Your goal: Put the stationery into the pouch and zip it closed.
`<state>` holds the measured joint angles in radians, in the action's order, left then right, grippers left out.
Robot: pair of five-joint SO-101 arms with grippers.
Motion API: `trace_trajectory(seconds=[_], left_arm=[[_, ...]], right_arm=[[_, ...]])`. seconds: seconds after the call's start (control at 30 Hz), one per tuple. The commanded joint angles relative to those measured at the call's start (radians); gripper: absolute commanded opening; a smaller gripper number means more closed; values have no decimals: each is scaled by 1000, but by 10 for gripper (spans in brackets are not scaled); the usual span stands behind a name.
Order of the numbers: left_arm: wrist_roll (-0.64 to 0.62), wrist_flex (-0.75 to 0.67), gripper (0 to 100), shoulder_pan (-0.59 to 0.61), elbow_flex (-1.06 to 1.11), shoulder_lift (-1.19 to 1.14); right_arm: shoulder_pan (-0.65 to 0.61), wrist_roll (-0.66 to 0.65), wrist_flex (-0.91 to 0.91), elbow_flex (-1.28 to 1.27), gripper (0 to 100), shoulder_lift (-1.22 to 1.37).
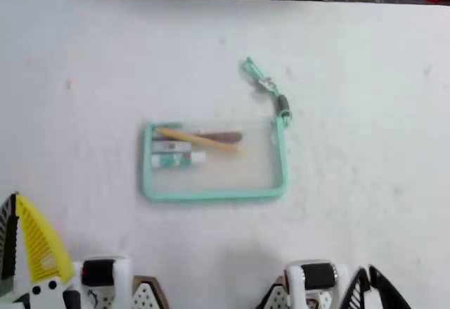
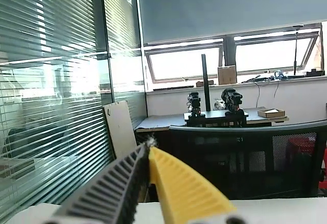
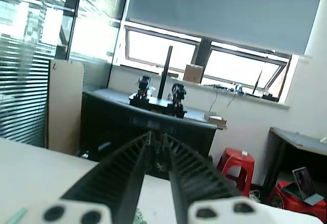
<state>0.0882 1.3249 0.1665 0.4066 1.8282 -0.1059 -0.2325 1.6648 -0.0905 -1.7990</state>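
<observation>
1. Closest to the high camera, the left gripper [image 1: 13, 202] sat at the near edge of the desk [image 1: 365, 147], off by the left corner. It had one yellow finger and one black finger.
2. From its own wrist cam, the left gripper [image 2: 148, 143] was clenched, tips touching, with nothing between them.
3. Same story on the other side: the right gripper [image 1: 370, 272] was parked at the near edge by the right corner, all black.
4. Its wrist cam showed the right gripper [image 3: 157, 136] pinched together at the tips and holding nothing.
5. Both were well apart from the pouch [image 1: 225, 174], which lay flat mid-desk, clear with a mint-green border.
6. Inside it, up along the far side, were a yellow pencil [image 1: 200, 141], a brown pen [image 1: 226, 136] just beside it, and a white-green piece [image 1: 176, 159] I couldn't identify.
7. Couldn't tell if the zip was closed.
8. Off the pouch's far right corner a mint clip [image 1: 254, 71] trailed out on the desk.
9. Wrist cams pointed out into the office: blinds [image 2: 51, 81], a black chair [image 2: 245, 152], a red stool [image 3: 236, 165].
</observation>
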Motion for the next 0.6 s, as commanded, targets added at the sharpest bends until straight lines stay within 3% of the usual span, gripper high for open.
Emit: trace_trajectory(seconds=[0.0,0.57], left_arm=[[12,8,24,-16,68,-1],[14,-503,24,-12,901,-1]], right_arm=[[-8,8,-67,-87,18,-10],[-15,0,-625,-852,18,-5]])
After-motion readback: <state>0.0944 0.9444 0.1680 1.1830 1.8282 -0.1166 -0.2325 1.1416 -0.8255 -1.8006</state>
